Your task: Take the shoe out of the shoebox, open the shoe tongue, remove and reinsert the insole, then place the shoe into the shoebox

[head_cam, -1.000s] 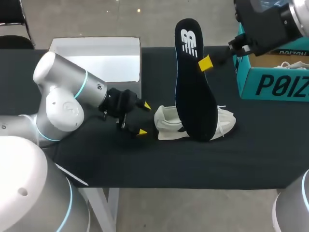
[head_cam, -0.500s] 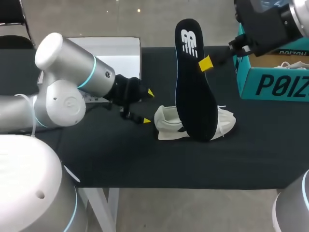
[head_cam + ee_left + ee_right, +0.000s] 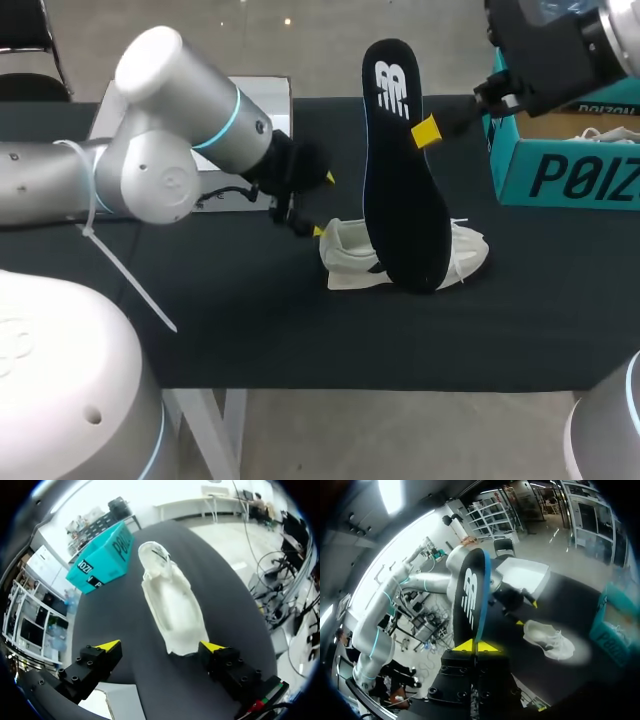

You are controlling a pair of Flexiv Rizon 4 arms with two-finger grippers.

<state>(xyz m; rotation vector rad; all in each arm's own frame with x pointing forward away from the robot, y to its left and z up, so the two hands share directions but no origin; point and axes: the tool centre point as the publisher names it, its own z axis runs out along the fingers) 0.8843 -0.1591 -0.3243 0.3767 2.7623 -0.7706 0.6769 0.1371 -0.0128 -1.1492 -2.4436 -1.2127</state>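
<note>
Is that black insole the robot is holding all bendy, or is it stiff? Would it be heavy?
Probably fairly stiff: the insole looks straight though the right gripper pinches only one edge. Likely light too, since it is thin, seen at an angle in the right wrist view. It could still flex if pushed.

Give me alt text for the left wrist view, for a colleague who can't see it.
The left gripper is open, its yellow-tipped fingers either side of the near end of a white shoe lying lengthwise on the black table. A teal shoebox stands beyond the shoe.
</note>
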